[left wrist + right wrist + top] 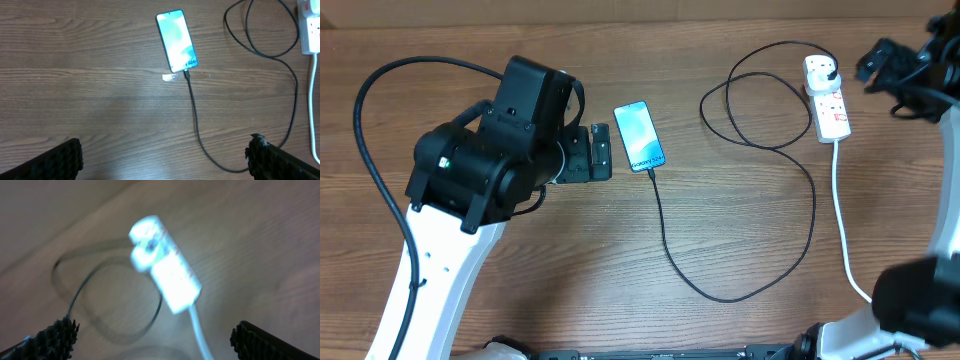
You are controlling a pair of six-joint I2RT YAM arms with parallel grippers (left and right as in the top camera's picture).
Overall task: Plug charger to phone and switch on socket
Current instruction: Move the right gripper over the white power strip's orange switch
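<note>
From overhead, the left arm's black bulk sits nearest the lens. Its end effector is spread wide and empty, just beside the phone, which lies flat on the table. The charger runs from the phone's lower edge in a long loop to a white plug seated in the socket at the far right. The right end effector hovers near that socket, holding nothing.

In the left wrist view the pads stand far apart at the bottom corners. The connector tip meets the phone's bottom edge and looks seated, so the plugging half seems done.

The right wrist view is blurred. Its pads are also wide, with the socket below and between them and the thick white cord trailing toward the camera. Whether the switch is on cannot be told.

The switch is probably what remains. One fingertip should press straight down on the rocker beside the plug, staying clear of the cable. The strip looks light and may slide under a slanted push.
</note>
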